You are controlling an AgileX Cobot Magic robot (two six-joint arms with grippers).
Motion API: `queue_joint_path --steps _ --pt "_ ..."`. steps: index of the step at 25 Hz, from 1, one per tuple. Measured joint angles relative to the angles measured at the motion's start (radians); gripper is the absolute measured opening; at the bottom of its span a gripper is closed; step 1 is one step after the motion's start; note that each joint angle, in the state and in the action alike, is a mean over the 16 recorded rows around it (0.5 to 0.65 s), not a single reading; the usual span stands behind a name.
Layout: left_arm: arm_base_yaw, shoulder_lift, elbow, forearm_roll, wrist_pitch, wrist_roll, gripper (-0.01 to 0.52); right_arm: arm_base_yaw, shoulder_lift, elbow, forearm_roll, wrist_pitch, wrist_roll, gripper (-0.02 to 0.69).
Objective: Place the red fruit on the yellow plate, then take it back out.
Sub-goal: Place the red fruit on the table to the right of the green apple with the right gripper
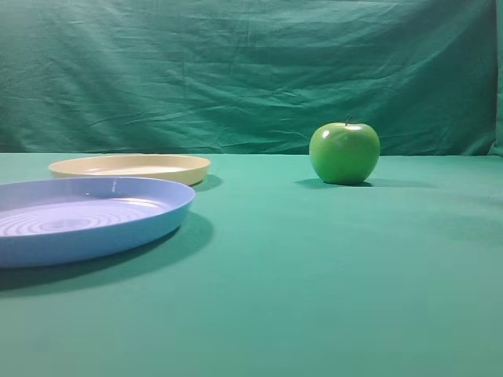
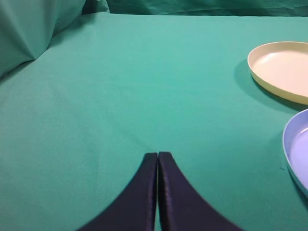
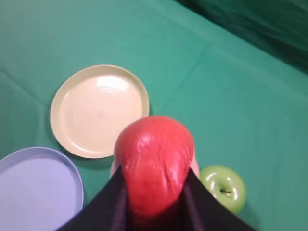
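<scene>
The counter [image 1: 330,283] is covered in matt green cloth, finely woven and faintly creased; the backdrop [image 1: 251,71] behind it is the same kind of cloth, heavily wrinkled. The yellow plate [image 3: 98,109], ahead and left of the right claw [image 3: 154,197], looks like smooth plastic with a soft sheen and faint rings at its middle. The blue plate [image 1: 78,216] is glossy plastic, ridged in concentric rings. The red fruit [image 3: 155,161] between the right claw's fingers has a smooth, slightly dimpled, shiny skin. The green apple [image 1: 344,152] is highly glossy, with bright highlights. The left claw [image 2: 158,159] has dark, smooth, satin fingers.
</scene>
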Motion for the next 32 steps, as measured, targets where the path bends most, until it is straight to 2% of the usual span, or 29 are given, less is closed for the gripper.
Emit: queue_joint_path --steps 5,11,22,27,32 --pt "0.000 0.000 0.000 0.000 0.000 -0.001 0.000 -0.085 -0.190 0.182 -0.030 -0.005 0.035 0.178" --pt "0.000 0.000 0.000 0.000 0.000 -0.001 0.000 -0.166 -0.422 0.538 -0.038 -0.112 0.042 0.178" --pt "0.000 0.000 0.000 0.000 0.000 -0.002 0.000 -0.208 -0.642 1.216 -0.041 -0.485 0.045 0.178" --pt "0.000 0.000 0.000 0.000 0.000 -0.002 0.000 -0.208 -0.649 1.412 -0.038 -0.670 0.048 0.178" --pt "0.000 0.000 0.000 0.000 0.000 -0.002 0.000 -0.208 -0.608 1.521 -0.036 -0.823 0.052 0.178"
